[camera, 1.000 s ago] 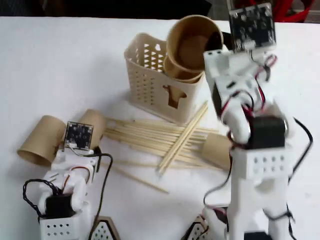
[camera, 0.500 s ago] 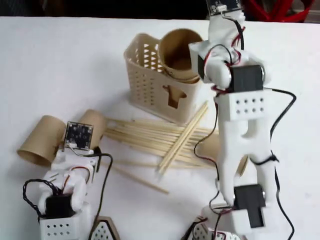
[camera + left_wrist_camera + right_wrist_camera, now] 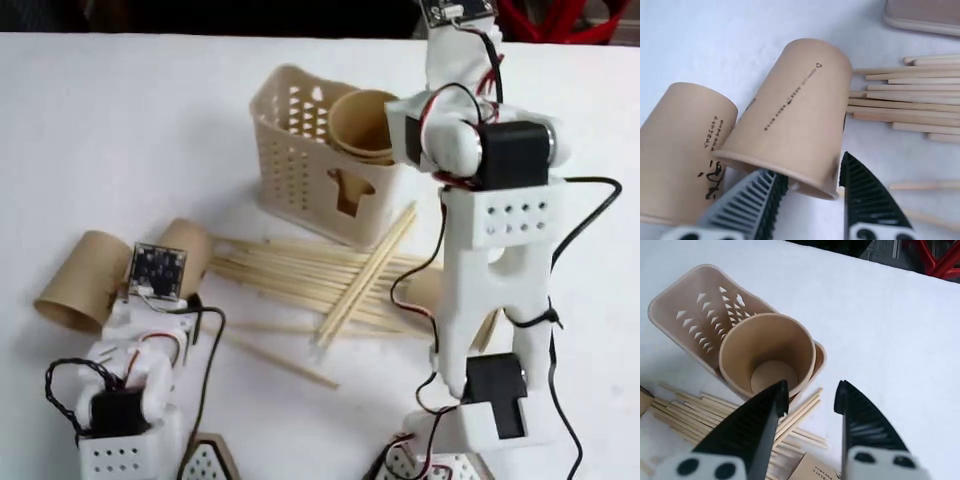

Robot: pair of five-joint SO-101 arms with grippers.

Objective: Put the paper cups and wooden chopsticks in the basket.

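Right claw [image 3: 812, 386] spread above brown paper cup [image 3: 767, 360] in beige plastic basket [image 3: 690, 315], left claw [image 3: 811, 167] spread at rim of toppled paper cup [image 3: 795, 110], wooden chopsticks [image 3: 320, 270] strewn on white worktop [image 3: 120, 120].

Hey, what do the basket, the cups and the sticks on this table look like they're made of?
Basket: probably moulded plastic, cream and matte, its walls pierced with neat rows of holes.
Cups: brown paper or thin card with a dull finish, thin-walled at the open mouth.
Sticks: pale bare wood or bamboo, judging by colour; the grain is too fine to see.
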